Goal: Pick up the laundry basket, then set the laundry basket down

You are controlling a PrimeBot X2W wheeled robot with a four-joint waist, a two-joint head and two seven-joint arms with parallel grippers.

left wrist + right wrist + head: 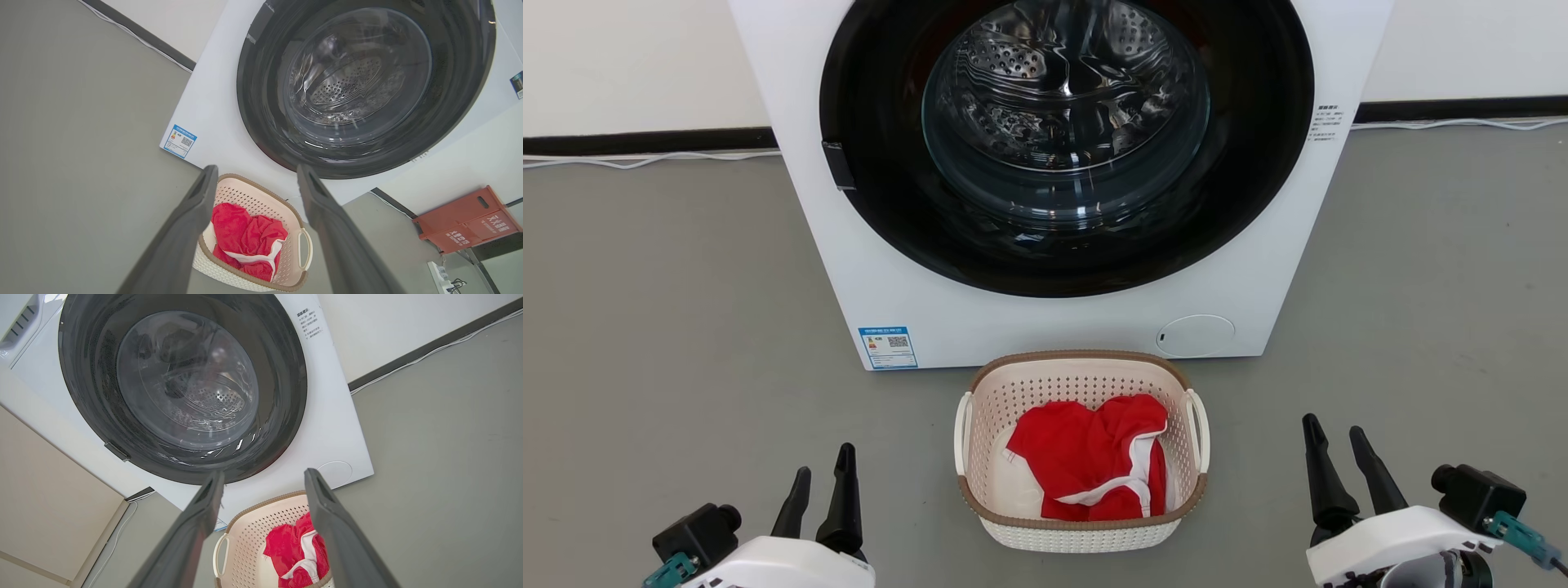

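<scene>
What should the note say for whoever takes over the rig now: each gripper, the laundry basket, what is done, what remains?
Left gripper: open, empty, left of the laundry basket, not touching.
Right gripper: open, empty, right of it, not touching.
Basket: on the floor before the washing machine, red garment inside.
Done: nothing yet.
Left: grip, probably at the side handles, lift, set down.

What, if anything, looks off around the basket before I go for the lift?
Nothing stands out. The laundry basket sits upright on the floor before the washing machine, the red garment wholly inside. The left gripper and right gripper are open on either side, clear of it.
</scene>
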